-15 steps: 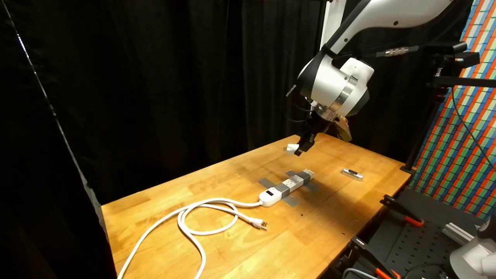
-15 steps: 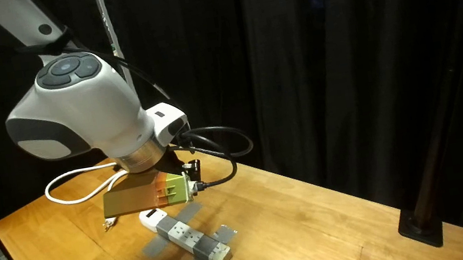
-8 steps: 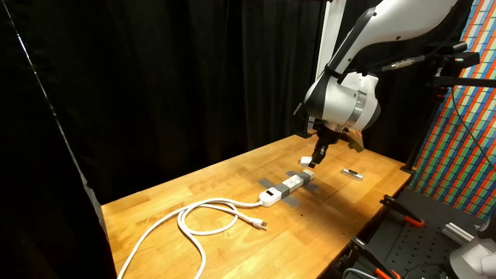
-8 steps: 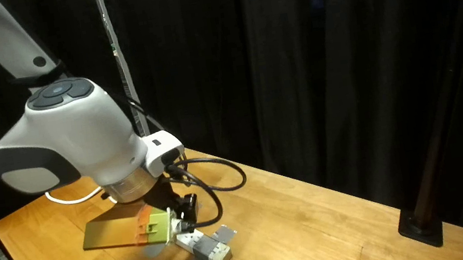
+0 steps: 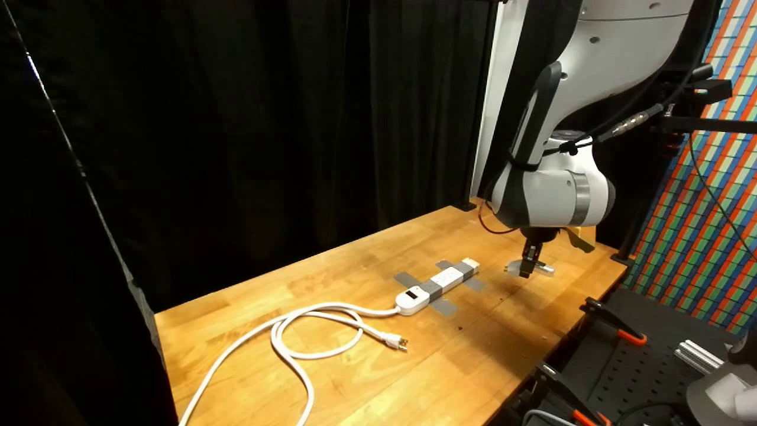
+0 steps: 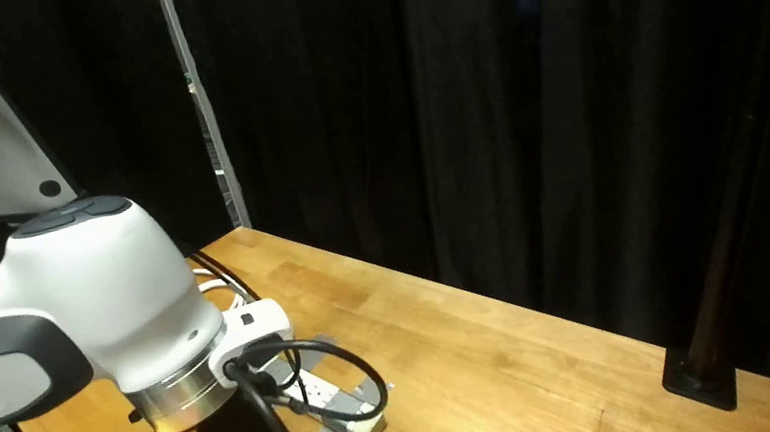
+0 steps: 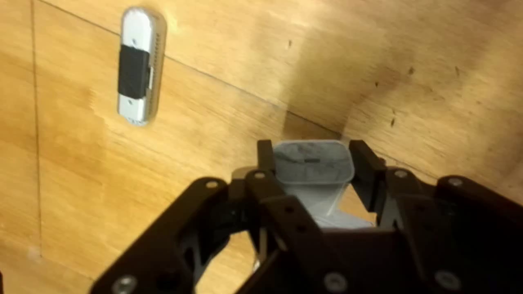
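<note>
My gripper (image 7: 312, 159) is shut on a white charger block (image 7: 314, 173). The block has rounded corners and a small dark slot in the face toward the wrist camera. One finger (image 7: 265, 155) presses against its left side and the other is at its right side. In an exterior view the gripper (image 5: 526, 272) holds the block (image 5: 513, 268) above the table, with its metal prongs pointing left. In an exterior view the fingertips are hidden behind the wrist parts. A small silver device (image 7: 137, 30) with a black band lies on the table; it also shows behind the gripper (image 5: 547, 270).
A white power strip (image 5: 447, 277) is taped to the wooden table (image 5: 355, 278) with grey tape; it also shows in an exterior view (image 6: 316, 389). Its white cord (image 5: 295, 313) and plug (image 5: 392, 339) lie coiled nearby. Clamps (image 5: 631, 337) grip the table edge. A black post base (image 6: 700, 378) stands on the table.
The arm has carried the charger block lower and past the power strip's end, toward the silver device. The wrist has become more upright. The power strip and cord have not moved.
</note>
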Robot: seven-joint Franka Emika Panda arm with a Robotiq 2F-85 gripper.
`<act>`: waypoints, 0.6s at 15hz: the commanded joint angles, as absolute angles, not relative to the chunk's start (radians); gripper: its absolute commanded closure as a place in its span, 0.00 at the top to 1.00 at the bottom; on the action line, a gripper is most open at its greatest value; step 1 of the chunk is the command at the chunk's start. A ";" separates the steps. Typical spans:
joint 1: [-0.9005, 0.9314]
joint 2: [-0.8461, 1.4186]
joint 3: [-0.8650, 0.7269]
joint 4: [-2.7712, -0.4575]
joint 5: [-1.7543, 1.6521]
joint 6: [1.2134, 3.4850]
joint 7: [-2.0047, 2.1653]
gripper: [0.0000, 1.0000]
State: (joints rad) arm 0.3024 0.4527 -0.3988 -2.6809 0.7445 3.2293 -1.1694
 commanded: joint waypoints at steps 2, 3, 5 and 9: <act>0.641 0.558 -0.746 -2.669 0.669 3.120 -1.138 0.22; 0.712 0.518 -0.820 -2.685 0.630 3.085 -1.187 0.22; 0.828 0.459 -0.967 -2.695 0.527 3.017 -1.251 0.22; 1.049 0.335 -1.261 -2.650 0.346 2.857 -1.351 0.22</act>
State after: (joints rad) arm 0.9174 0.4580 -1.0665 -2.6728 0.4463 2.9711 -1.2566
